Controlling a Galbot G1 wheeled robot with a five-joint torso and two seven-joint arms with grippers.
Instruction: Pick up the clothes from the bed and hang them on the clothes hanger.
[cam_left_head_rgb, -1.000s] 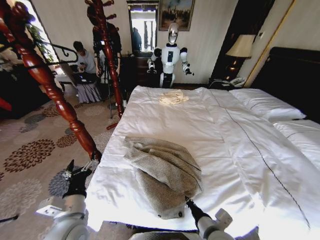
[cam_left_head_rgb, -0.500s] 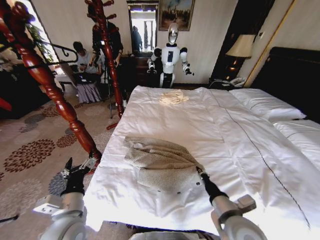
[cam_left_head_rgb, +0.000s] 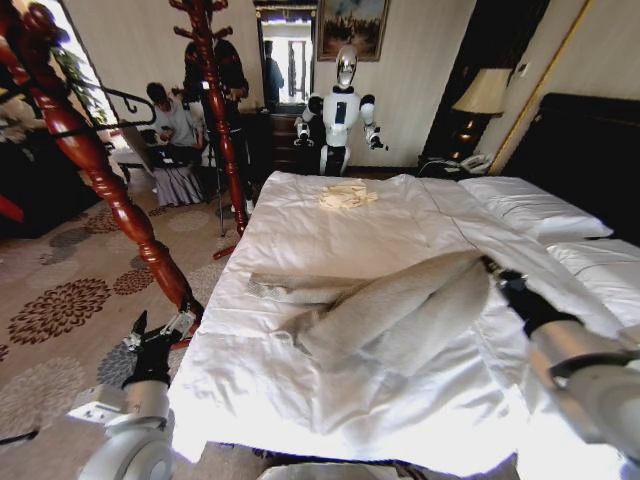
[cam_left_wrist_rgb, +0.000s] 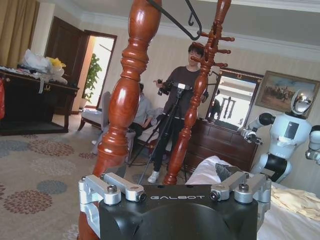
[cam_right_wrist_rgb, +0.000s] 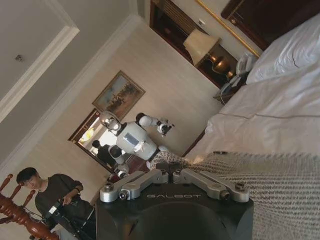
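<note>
- The clothes (cam_left_head_rgb: 385, 310), a grey-beige herringbone jacket, lie drawn out in a long band across the white duvet of the bed (cam_left_head_rgb: 330, 240), running from near the robot's-left edge of the mattress up toward the right.
- One end of the jacket is raised off the duvet at the right gripper (cam_left_head_rgb: 492, 268); the other end trails flat on the cover, a narrow strip of it pointing toward the bed's left edge.
- The right gripper is closed on the jacket's upper end; in the right wrist view the woven cloth (cam_right_wrist_rgb: 280, 190) bunches right at the fingers (cam_right_wrist_rgb: 170, 175), which are drawn together with fabric between them.
- The right arm reaches forward and up over the right half of the bed, its dark wrist and pale forearm slanting back toward the lower right corner of the head view.
- The left gripper (cam_left_head_rgb: 158, 335) is held low beside the bed's near left corner, pointing up, close to the turned wooden coat stand (cam_left_head_rgb: 105, 180); its fingers are parted wide, and nothing shows in them.
- The clothes hanger (cam_left_wrist_rgb: 175, 20), thin and black, hangs high by the coat stand in the left wrist view.
- A small cream garment (cam_left_head_rgb: 348, 194) lies far up the bed, well apart from the jacket.
</note>
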